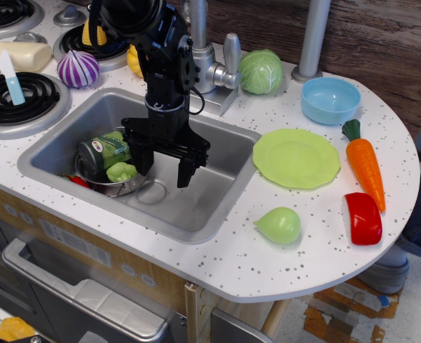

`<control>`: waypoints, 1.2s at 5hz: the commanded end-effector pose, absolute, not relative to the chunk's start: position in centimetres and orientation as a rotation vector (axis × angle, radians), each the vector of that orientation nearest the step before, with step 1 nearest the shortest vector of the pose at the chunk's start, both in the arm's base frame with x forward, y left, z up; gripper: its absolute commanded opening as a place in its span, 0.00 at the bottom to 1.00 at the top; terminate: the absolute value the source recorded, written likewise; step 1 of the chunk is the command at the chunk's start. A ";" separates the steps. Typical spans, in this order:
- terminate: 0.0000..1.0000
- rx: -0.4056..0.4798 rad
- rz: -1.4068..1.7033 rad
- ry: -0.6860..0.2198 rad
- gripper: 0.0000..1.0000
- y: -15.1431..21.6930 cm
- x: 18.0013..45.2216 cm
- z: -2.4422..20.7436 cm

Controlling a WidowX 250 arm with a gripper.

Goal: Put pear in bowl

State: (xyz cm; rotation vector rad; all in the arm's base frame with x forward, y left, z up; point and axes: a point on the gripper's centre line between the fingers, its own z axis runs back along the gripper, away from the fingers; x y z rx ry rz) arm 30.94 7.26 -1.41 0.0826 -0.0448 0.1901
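1. Pale-green, the pear [279, 224] lies on the speckled table [324, 264], which we see in front of the lime-green plate [296, 158].
2. We find the light-blue bowl [330, 100] near the table's back edge, well apart from the pear.
3. Our tool [166, 166] hangs over the sink [196, 207] with its fingers spread and holding nothing, beside a metal pot [110, 184] of toy food.
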 end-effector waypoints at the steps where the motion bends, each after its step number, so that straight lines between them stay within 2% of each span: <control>1: 0.00 0.083 0.190 -0.045 1.00 7.3 30.9 -1.4; 4: 0.00 0.179 0.202 0.011 1.00 -3.7 28.5 7.7; 6: 0.00 0.166 0.195 -0.063 1.00 -8.3 27.6 7.5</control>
